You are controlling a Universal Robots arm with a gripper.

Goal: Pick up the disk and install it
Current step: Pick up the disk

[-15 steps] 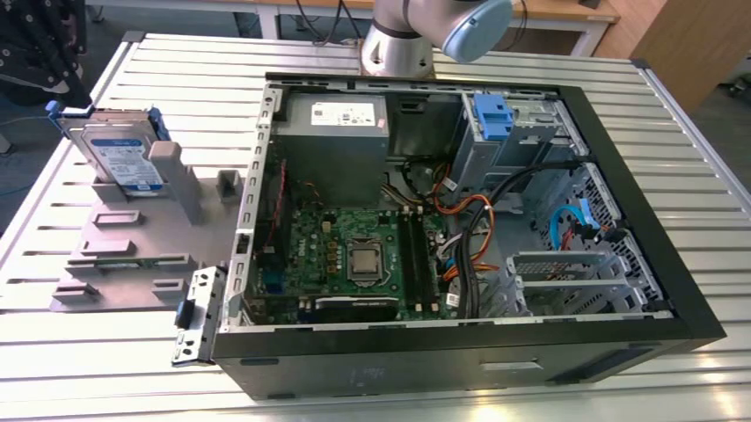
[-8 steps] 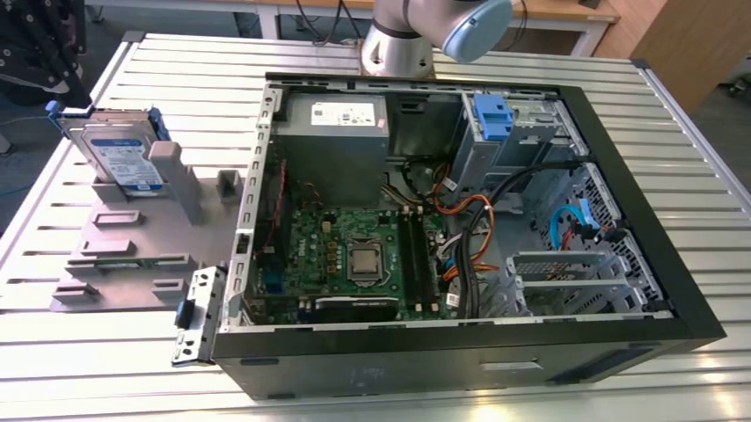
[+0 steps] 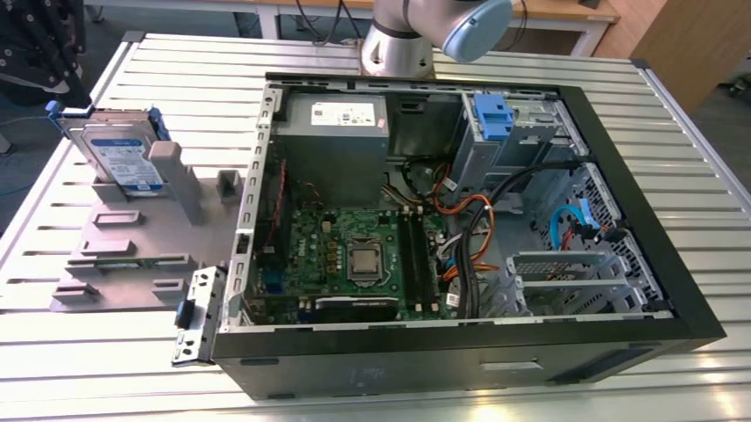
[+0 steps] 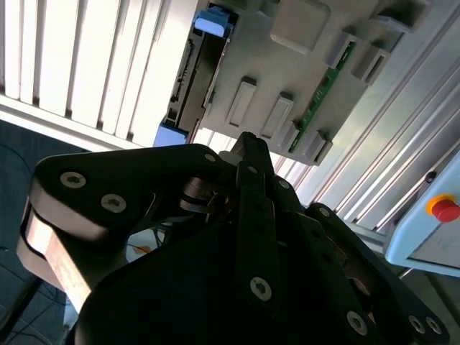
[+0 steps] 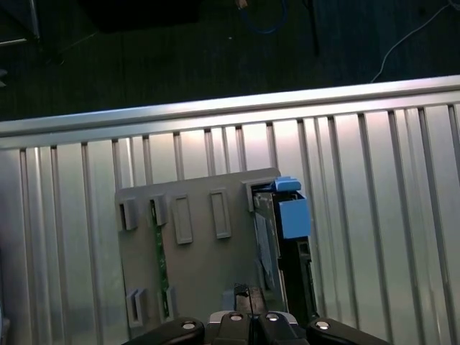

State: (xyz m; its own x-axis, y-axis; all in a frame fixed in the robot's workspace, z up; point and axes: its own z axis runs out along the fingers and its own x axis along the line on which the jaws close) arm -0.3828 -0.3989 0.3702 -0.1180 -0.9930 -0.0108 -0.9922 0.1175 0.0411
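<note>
The gripper [image 4: 248,140] had its jaws drawn together with nothing between them. In both wrist views the two fingers met in one dark tip, and the linkage spread out behind it. In the first wrist view that tip [image 5: 242,291] hung above the grey fixture [image 5: 194,266], close to the slot that held the disk [image 5: 267,244].

The disk stood on edge in that slot, so the wrist cameras saw it as a thin strip. Its blue carrier [image 5: 293,215] capped the far end. As I read it, the disk lay just beyond the fingertips and slightly to one side. Its long axis ran away from them toward the edge of the slatted table [image 5: 374,180]. The closed jaws lined up roughly with that axis and did not yet straddle the thin edge.

In the second wrist view the disk [image 4: 192,79] again showed edge-on past the tip, with a blue tab at each end, beside the fixture [image 4: 287,65].

In the exterior view the disk [image 3: 118,149] sat in the upper left of the frame. It was upright at the far end of the fixture [image 3: 129,255], with its label face showing. The open computer case [image 3: 470,360] filled the centre and right. Its drive bay [image 3: 534,123] and blue bracket [image 3: 491,114] were at the upper right, well apart from the disk. The gripper [image 3: 399,44] entered at the upper left.
</note>
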